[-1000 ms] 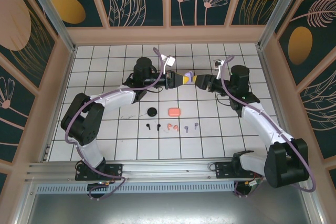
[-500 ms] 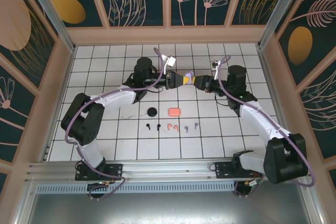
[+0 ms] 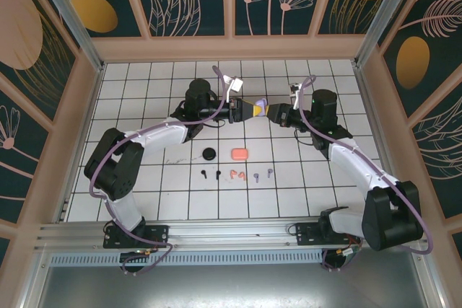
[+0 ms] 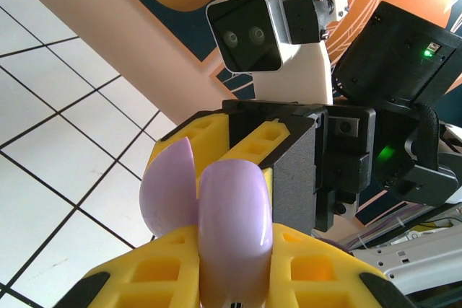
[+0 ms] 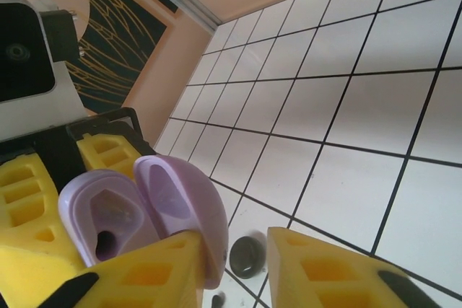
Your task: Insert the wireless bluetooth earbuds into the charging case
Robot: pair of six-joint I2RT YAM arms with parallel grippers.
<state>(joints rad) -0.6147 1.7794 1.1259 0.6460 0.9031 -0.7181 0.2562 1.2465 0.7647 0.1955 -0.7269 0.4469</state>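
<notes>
Lavender charging case [image 4: 234,221] being gripped by left claw [image 3: 247,110] at twelve o'clock; square, gentle lid [image 5: 177,207] pinch being asked of open-jawed right claw [image 3: 268,111].

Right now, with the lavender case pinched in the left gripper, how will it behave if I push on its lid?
The lavender case looks glossy and rounded, so it may slip or twist in the left gripper. Its lid stands ajar, so it will probably swing rather than resist. Small and hollow inside, it is likely light yet stiff.
</notes>
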